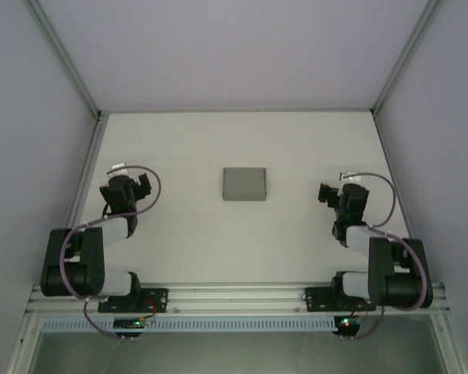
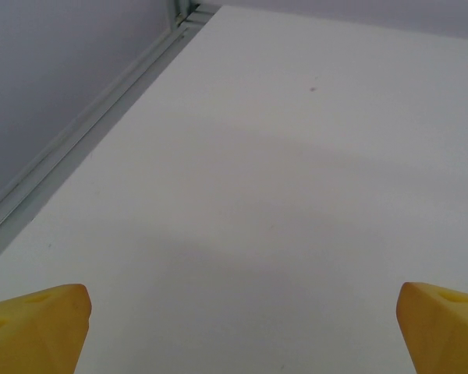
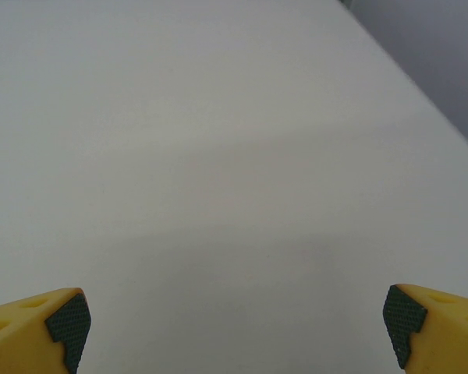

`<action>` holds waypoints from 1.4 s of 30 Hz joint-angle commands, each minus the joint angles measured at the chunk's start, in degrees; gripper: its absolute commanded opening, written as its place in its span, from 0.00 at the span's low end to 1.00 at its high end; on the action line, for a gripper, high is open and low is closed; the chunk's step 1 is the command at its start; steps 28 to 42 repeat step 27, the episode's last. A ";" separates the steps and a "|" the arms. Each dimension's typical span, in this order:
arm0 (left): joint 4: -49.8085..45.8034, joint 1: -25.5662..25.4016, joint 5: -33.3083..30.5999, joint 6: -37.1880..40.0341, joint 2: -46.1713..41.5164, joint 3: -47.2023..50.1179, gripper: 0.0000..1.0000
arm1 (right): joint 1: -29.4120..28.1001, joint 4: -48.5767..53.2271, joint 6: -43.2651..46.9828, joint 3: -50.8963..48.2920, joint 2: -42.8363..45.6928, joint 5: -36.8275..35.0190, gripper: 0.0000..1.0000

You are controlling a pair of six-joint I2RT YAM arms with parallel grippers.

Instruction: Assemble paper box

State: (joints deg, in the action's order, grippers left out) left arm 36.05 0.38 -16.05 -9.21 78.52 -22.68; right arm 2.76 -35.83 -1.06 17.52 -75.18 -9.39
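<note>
While the paper box [image 1: 244, 184] lies alone in the middle of the worktop [image 1: 218, 249], well apart from both arms, it is touched by nothing. It is seen as a small grey rectangle with a darker band along its near edge, which suggests raised walls rather than a flat sheet; whether every flap is tucked cannot be told from above. The left arm [image 1: 78, 269] and the right arm [image 1: 394, 273] are held folded at either side, near their bases. The left arm's jaws are spread wide, the yellow fingertips [image 2: 35, 327] at the corners of the wrist view with bare worktop between them. The right arm's jaws are spread as wide, and nothing is held by their dark-padded fingertips [image 3: 39, 331]. The step is judged to be either an approach not yet begun or the rest after folding. If work remains, a reach inward from both sides would be called for, the box being steadied by one arm while a flap is pressed by the other.
</note>
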 commanded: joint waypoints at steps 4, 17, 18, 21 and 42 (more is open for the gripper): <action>2.99 1.03 5.38 2.19 0.09 0.00 1.00 | 0.24 4.38 1.74 7.94 -3.98 5.89 0.99; 4.61 1.24 6.13 1.72 -1.04 1.44 1.00 | 1.18 0.71 0.00 6.59 -4.45 14.43 0.99; 5.13 1.25 6.26 1.74 -1.17 1.73 1.00 | 1.19 0.64 0.00 6.63 -4.46 14.23 0.99; 5.53 1.24 6.04 1.55 -1.38 2.11 1.00 | 1.02 0.23 -0.06 6.81 -4.63 13.38 0.99; 5.13 1.45 5.93 1.35 -1.16 1.85 1.00 | 1.63 -1.27 -0.62 5.39 -3.63 13.88 0.99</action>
